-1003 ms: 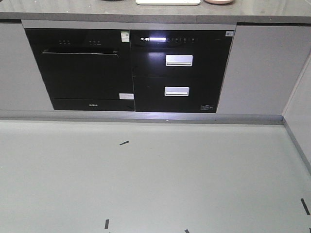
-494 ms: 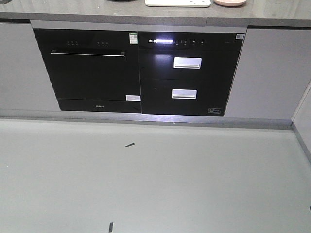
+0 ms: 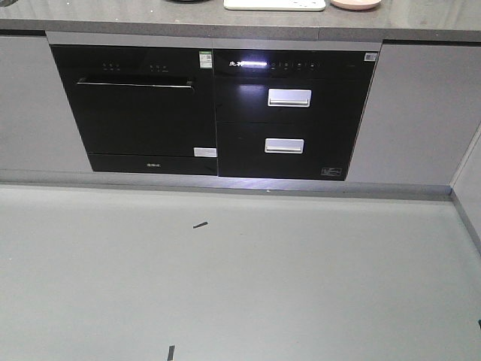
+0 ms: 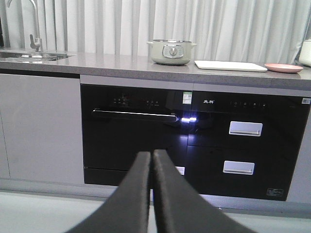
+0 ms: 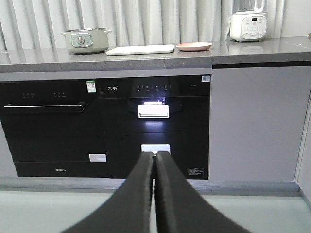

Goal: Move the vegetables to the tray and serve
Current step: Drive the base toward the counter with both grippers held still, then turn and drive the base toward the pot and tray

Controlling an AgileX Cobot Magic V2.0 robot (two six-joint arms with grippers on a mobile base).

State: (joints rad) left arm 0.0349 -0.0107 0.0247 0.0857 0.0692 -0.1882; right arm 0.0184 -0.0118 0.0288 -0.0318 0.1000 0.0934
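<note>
The cream tray lies flat on the grey countertop, between a pale green pot and a round pink plate. In the left wrist view the tray sits right of the pot, and the front view catches only its near edge at the top. The vegetables are out of view. My left gripper is shut with nothing in it, held low and well short of the cabinets. My right gripper is likewise shut and empty, pointing at the black drawer unit.
Below the counter stand a black built-in oven and a black two-drawer appliance with silver handles. A sink with faucet is at the left end, a white rice cooker at the right. A grey wall bounds the floor on the right.
The front view shifted between one second ago and half a second ago, with the cabinets sliding right and slightly down in frame. Since then almost nothing has moved.
</note>
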